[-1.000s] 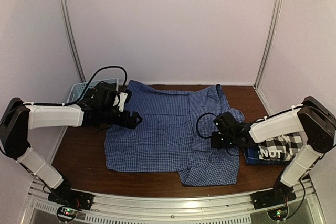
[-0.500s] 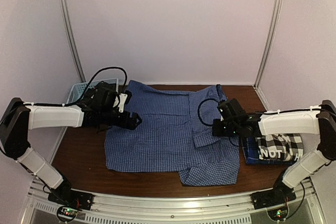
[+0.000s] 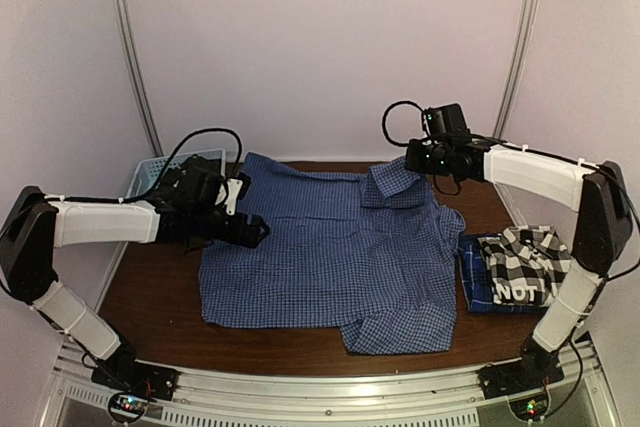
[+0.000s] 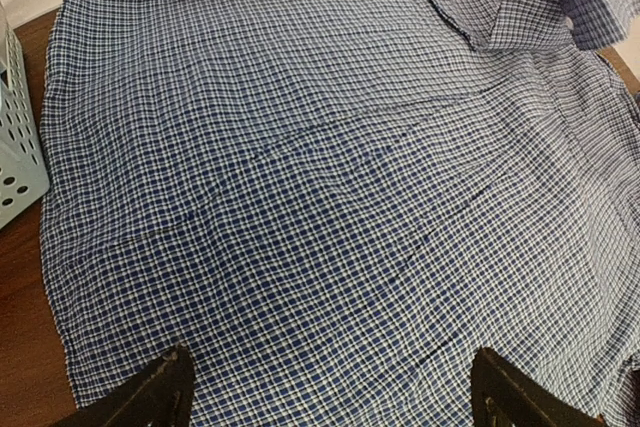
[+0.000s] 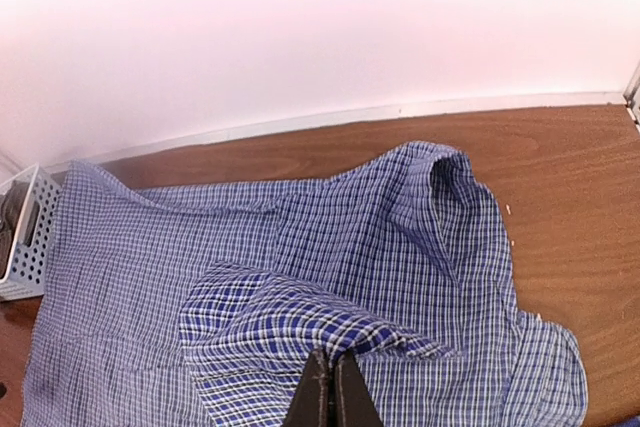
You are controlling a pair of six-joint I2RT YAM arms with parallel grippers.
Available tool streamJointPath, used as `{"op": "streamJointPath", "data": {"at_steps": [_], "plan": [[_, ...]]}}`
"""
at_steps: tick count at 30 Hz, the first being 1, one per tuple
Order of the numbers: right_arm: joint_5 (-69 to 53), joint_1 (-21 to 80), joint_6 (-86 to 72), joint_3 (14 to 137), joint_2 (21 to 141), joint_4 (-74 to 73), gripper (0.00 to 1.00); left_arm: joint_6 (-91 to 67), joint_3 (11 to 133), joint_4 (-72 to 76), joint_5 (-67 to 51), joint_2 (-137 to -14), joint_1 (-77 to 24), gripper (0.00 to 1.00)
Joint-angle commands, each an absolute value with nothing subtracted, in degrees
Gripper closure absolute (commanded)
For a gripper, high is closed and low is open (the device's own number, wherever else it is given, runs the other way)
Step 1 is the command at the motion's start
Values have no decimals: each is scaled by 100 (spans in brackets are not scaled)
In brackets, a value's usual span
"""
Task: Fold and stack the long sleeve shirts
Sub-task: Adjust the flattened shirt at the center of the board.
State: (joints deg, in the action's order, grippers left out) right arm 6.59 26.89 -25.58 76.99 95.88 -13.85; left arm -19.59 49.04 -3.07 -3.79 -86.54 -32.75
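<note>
A blue fine-check shirt [image 3: 320, 257] lies spread over the table's middle. My right gripper [image 3: 415, 159] hangs above the shirt's far right corner, shut on a raised fold of its cloth. In the right wrist view that gripper [image 5: 333, 365] pinches the fold, and the shirt [image 5: 380, 237] drapes below it. My left gripper [image 3: 258, 230] hovers open at the shirt's left edge. In the left wrist view its fingers [image 4: 150, 397] stand wide apart over the shirt [image 4: 330, 177], holding nothing. A folded black-and-white plaid shirt [image 3: 525, 267] rests on a folded darker blue plaid one [image 3: 472, 287] at the right.
A light blue lattice basket [image 3: 160, 169] stands at the back left corner, just left of the shirt, and shows in both wrist views [image 4: 20, 147] [image 5: 25, 237]. White walls with metal posts [image 3: 135, 57] close in the back and sides.
My right gripper has risen from the shirt's right middle and swung to the far right corner, pulling a fold of blue cloth up with it. The left arm has stayed put.
</note>
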Motion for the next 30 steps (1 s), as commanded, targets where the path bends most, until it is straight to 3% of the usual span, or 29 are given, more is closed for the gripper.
{"op": "streamJointPath", "data": {"at_steps": [1,6,10,14,18,24,30], "plan": [[358,2299,-2296,8604,10546,-1540,100,-1941,4861,-109,-360,-8466,-3313,2],[71,1881,-2336,9964,11948,-1721,96,-1990,4835,-122,-398,-8429,-3313,2],[9,1718,-2346,10396,12468,-1866,71,-2002,4804,-139,-374,-8414,-3313,2],[223,1696,-2222,9794,11926,-1705,45,-2034,4690,-141,-342,-8374,-3313,2],[154,1720,-2121,8484,10748,-1472,31,-2101,4458,-45,-426,-8230,-3318,2],[-262,2020,-2214,6359,9184,-1080,27,-2317,3778,487,-761,-7814,-3322,2],[-269,2327,-2383,5152,8397,-923,27,-2481,3254,776,-891,-7615,-3331,2]]}}
